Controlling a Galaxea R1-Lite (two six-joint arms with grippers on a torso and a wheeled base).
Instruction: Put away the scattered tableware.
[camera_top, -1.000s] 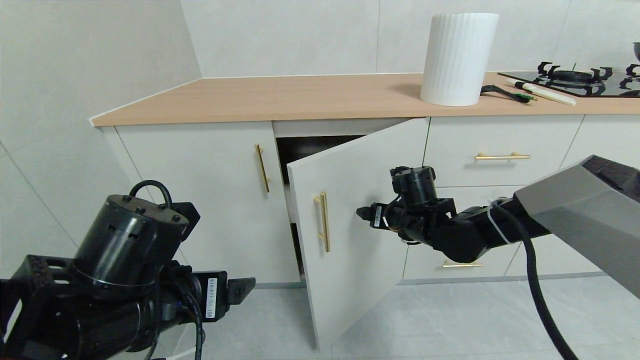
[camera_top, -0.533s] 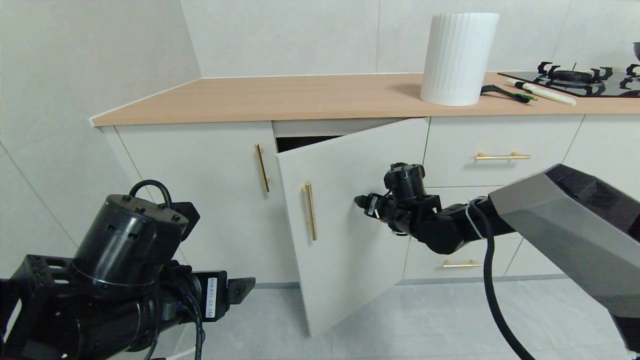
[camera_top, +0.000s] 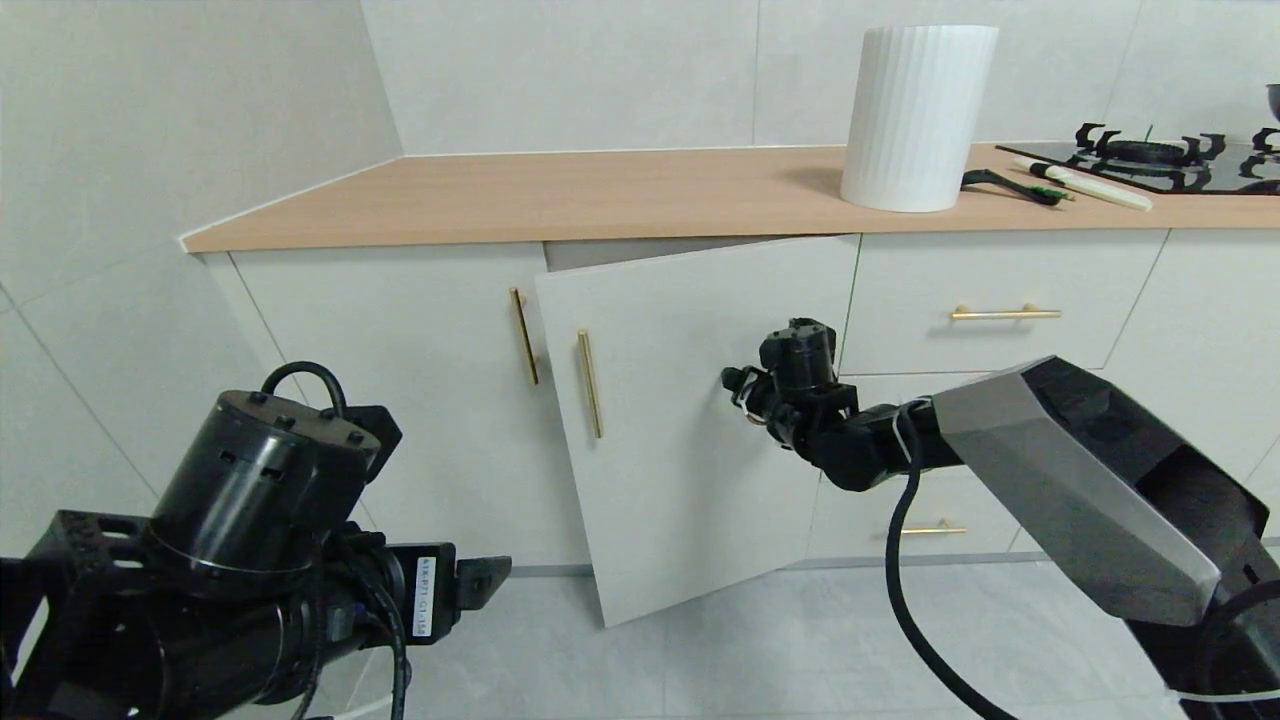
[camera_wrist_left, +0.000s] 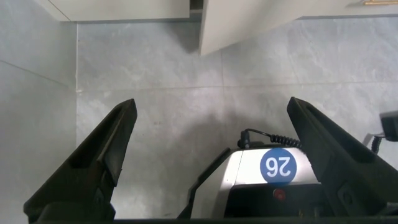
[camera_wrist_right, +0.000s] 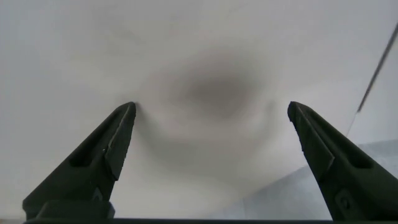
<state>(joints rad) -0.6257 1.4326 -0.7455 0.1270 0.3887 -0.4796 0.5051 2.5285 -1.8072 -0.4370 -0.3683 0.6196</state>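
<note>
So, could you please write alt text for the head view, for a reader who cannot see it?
The robot's right hand, open, is at the front of a white cabinet door that stands slightly ajar under a wooden countertop. On the countertop are a white ribbed container and some utensils beside a stove.

A container (camera_top: 918, 118) stands on the desk (camera_top: 560, 195), toward its right end. Just right of it lie two utensils (camera_top: 1085, 187), with the stove (camera_top: 1150, 155) beside and behind them. Below the desk, a cabinet door (camera_top: 690, 470) hangs slightly ajar between another door (camera_top: 400, 400) on its left and drawers (camera_top: 1000, 280) on its right. The right gripper (camera_top: 733, 383) is at the front of the ajar door, right of its handle (camera_top: 590, 384).
</note>
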